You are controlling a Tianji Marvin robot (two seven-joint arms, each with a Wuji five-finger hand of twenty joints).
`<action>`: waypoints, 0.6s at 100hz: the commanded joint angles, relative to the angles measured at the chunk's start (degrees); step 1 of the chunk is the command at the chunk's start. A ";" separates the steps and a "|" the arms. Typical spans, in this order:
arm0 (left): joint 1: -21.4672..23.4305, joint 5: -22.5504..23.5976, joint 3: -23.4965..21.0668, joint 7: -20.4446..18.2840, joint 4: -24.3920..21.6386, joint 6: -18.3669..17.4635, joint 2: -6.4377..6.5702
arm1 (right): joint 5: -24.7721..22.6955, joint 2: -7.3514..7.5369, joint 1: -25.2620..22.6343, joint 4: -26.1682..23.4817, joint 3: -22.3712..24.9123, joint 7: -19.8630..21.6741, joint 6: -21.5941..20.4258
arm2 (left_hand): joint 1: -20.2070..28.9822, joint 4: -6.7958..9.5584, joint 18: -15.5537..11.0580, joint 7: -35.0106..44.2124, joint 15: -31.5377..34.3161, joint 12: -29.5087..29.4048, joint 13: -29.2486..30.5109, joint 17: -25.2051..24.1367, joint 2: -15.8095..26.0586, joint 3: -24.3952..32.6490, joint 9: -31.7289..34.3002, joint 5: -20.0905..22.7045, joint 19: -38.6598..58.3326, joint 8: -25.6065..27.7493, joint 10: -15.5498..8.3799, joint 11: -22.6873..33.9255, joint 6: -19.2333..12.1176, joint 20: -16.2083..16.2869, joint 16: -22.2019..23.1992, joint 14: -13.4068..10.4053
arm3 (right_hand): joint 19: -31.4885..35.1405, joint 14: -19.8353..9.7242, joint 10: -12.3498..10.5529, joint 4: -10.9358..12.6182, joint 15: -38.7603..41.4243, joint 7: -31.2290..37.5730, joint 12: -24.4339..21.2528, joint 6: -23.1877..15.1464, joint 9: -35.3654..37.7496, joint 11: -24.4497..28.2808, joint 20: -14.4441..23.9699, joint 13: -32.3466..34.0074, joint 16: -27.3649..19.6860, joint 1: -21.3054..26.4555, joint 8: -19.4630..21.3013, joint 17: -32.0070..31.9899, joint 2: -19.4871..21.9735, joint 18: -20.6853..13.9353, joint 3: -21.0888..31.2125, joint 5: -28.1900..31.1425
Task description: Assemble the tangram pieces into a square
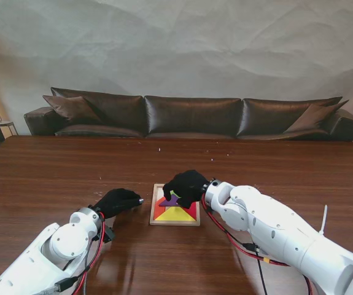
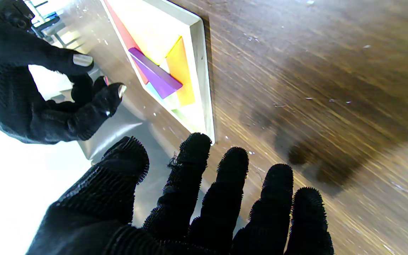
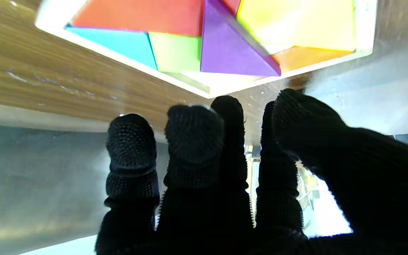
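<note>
A light wooden tray [image 1: 174, 222] sits mid-table and holds the coloured tangram pieces. A purple triangle [image 1: 172, 200] lies tilted on top of the others, not flat [image 2: 156, 74] [image 3: 230, 53]. Around it lie a red piece [image 3: 143, 16], a cyan piece [image 3: 119, 40], a green piece [image 3: 174, 51], a yellow piece [image 3: 296, 21] and an orange piece [image 3: 303, 56]. My right hand [image 1: 187, 186] hovers over the tray's far half, fingers curled and apart, holding nothing [image 2: 30, 88]. My left hand [image 1: 118, 200] rests open just left of the tray, fingers spread [image 2: 197, 198].
The dark wooden table [image 1: 53, 178] stretches wide on both sides of the tray. A brown leather sofa [image 1: 191, 117] stands behind the table's far edge. Red and black cables [image 1: 237, 243] hang along my right arm near the tray.
</note>
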 commanded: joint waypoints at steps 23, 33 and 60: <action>0.02 -0.05 -0.15 -1.00 0.03 -0.29 -0.14 | -0.09 2.00 -2.48 -1.44 1.34 4.32 -1.48 | 1.16 1.32 0.49 -0.21 0.68 0.70 0.04 -0.12 2.34 -1.22 0.48 1.06 0.30 0.12 0.18 -0.18 0.37 0.75 0.83 1.01 | 5.18 -0.92 -1.35 -0.75 8.45 -0.82 4.63 -3.71 2.85 4.01 3.41 2.37 2.05 3.76 -3.66 5.32 2.33 2.92 4.12 5.61; -0.03 0.01 -0.15 -0.92 0.09 -0.36 -0.15 | -0.36 2.29 -2.52 -1.17 1.32 4.71 -1.25 | 1.12 1.32 0.47 -0.16 0.68 0.70 0.01 -0.05 2.34 -1.24 0.48 1.15 0.33 0.14 0.25 -0.18 0.33 0.76 0.83 0.92 | 5.48 -0.87 -1.40 -0.88 9.17 -1.56 5.02 -3.25 2.85 4.08 3.59 2.36 2.15 3.95 -4.32 5.31 2.70 2.91 4.15 5.35; -0.06 0.08 -0.19 -0.90 0.17 -0.47 -0.14 | -1.08 2.76 -1.77 -0.28 0.57 5.69 0.80 | 1.10 1.32 0.45 -0.18 0.69 0.70 0.03 -0.10 2.32 -1.21 0.51 1.10 0.30 0.13 0.27 -0.17 0.37 0.76 0.83 0.94 | 5.87 -1.28 -1.70 -0.63 9.79 -2.11 5.51 -0.77 2.63 3.98 3.73 2.29 2.06 2.87 -4.82 5.41 3.32 2.47 3.74 3.28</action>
